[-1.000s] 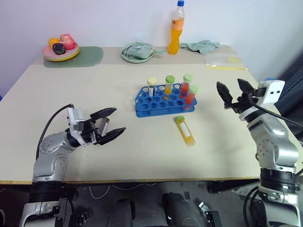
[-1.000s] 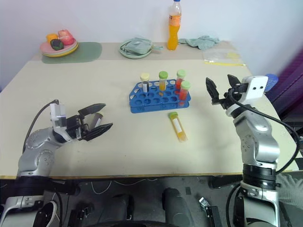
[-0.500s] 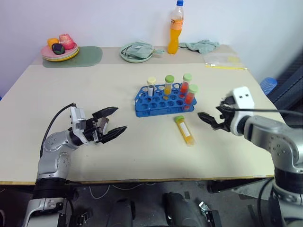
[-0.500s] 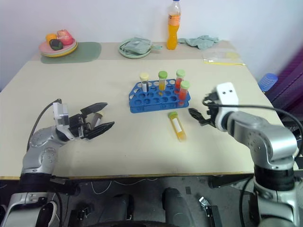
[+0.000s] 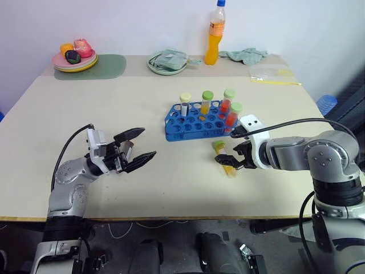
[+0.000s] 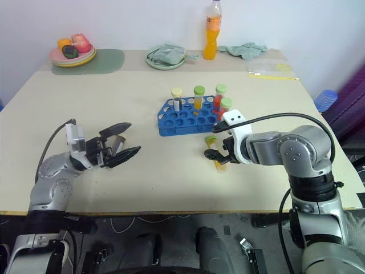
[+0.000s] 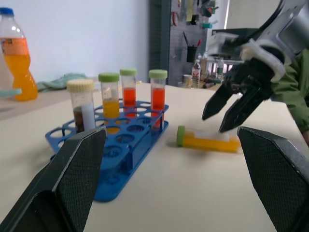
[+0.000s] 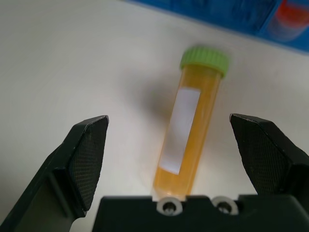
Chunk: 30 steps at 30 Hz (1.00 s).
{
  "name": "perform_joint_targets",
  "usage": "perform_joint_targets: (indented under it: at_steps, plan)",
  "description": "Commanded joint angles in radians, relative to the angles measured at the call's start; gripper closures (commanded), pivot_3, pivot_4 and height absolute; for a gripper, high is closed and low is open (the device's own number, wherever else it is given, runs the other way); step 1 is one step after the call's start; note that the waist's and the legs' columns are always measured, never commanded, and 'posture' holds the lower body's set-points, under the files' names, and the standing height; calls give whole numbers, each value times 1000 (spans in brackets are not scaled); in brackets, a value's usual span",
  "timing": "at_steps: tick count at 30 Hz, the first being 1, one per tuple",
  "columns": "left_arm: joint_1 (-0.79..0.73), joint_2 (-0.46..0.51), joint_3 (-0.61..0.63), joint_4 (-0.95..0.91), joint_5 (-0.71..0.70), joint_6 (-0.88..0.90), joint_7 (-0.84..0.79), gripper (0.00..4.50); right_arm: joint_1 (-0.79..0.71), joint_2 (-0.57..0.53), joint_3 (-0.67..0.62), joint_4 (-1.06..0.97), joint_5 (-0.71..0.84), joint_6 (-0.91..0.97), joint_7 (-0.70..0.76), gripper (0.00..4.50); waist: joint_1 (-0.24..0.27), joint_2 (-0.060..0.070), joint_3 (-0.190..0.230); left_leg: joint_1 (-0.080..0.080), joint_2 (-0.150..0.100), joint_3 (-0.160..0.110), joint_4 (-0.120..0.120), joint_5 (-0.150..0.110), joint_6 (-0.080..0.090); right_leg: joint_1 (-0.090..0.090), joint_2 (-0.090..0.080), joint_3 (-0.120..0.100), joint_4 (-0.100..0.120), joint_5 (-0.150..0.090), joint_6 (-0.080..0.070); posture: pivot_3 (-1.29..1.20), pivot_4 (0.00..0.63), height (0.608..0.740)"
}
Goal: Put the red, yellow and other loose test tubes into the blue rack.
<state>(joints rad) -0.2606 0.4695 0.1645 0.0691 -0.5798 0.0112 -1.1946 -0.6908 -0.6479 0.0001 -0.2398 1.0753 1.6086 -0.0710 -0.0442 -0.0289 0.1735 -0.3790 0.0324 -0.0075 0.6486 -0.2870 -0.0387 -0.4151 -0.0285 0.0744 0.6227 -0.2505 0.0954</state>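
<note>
— So where does the loose tube lie?

— One yellow tube (image 5: 224, 159) with a green cap lies flat on the surface (image 5: 114, 114), just in front of the blue rack (image 5: 197, 121), cap end toward the rack. A white label runs along its side.

— And the right hand?

— The right hand (image 5: 230, 162) hangs directly over that tube, pointing down at it. In the right wrist view its two black fingers (image 8: 87, 159) are spread wide, one on each side of the tube's body, and the tube is not pinched. Whether the tips touch the surface I cannot tell.

— What is in the rack already?

— Four tubes stand upright in it: a cream-capped tube (image 5: 185, 105) with dark contents, a yellow green-capped one (image 5: 206, 103), and two red ones (image 5: 227, 101) with green caps at the right end. Many holes are bare.

— The left hand?

— The left hand (image 5: 140, 144) hovers above the surface well to the left of the rack, pointing toward it, fingers spread apart with nothing between them.

— Anything else about?

— Along the far edge: an orange drink bottle (image 5: 214, 34) with a blue cap, a green plate (image 5: 166, 61) with a folded cloth on it, a crumpled green cloth (image 5: 245, 55), a clear plastic bag (image 5: 272, 75), and a pink plate (image 5: 74, 59) of toy food on a green mat (image 5: 105, 66).
</note>
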Motion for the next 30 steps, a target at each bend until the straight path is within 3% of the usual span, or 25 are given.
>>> perform_joint_targets:
  at_steps: [1, 4, 19, 30]
  plan:
    - [17, 2, -14, -50, 4, 19, 24, 0, -40, -1, 4, 17, 101, 6, -85, 63, 0, 0, 0, 0, 0, 0, 0, 0, 0, 0, 0, 0, 0, 0, 0, 0, 150, 740]
    - [25, -3, -21, -63, -2, 29, 37, 0, -49, 20, 1, 53, 175, 6, -164, 63, -1, 0, 0, 0, 0, 0, 0, 0, 0, 0, 1, 0, 0, 0, 0, 0, 150, 740]
    - [49, 22, -5, -87, -52, 55, -1, 0, -30, 169, -89, 164, 210, 6, -490, 63, 0, 0, -1, -8, 0, 0, 1, 0, 0, -9, 1, 0, 2, 2, 3, 0, 150, 740]
    - [50, 51, 1, -89, -78, 111, -19, 0, -29, 138, -48, 224, 443, 6, -654, 63, 0, 0, -1, -9, 0, 0, 1, 0, 0, -9, 1, 0, 2, 1, 1, 0, 150, 740]
